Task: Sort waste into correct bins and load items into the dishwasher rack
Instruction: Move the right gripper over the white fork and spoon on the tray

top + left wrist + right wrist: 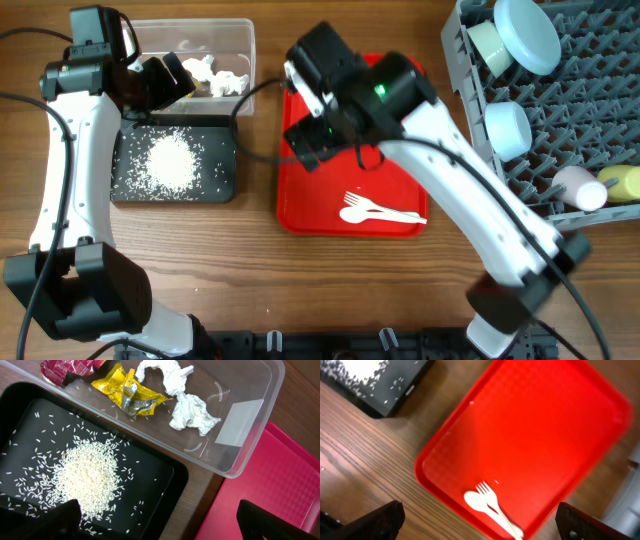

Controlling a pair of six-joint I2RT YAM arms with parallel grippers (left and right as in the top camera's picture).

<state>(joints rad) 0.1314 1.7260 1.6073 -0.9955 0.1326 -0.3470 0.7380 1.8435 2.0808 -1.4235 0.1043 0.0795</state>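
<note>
Nearest the overhead lens is my right arm, raised over the table with the right gripper (477,520) above the red tray (330,200). Its fingers stand apart and hold nothing.

Findings, largest first:

- Dishwasher rack (590,120), at the right edge of the table: loaded. It carries the pale blue plate (528,35), one bowl (490,42) beside the plate, a second bowl (508,128) lower down, and the white cup (580,187) and yellow cup (620,182) lying side by side.
- Red tray: bare except for the cutlery noted below.
- Clear tub (250,405): holds the red wrapper (65,367), the yellow wrapper (127,390) and the crumpled tissue pieces (192,412).
- Black tray (165,470), just beside the tub: holds the rice heap (90,472), with loose grains scattered round it, a few of them outside the rim.
- Left gripper (159,510): hangs over the seam between tub and black tray, fingers apart, nothing in them.
- White plastic fork (485,491) and spoon (475,500): lie touching each other near the front edge of the red tray, not yet loaded.

Assessment: the waste sorting looks complete and the crockery is racked. I judge that only the fork and spoon are left, and the right gripper is the one placed to take them.
</note>
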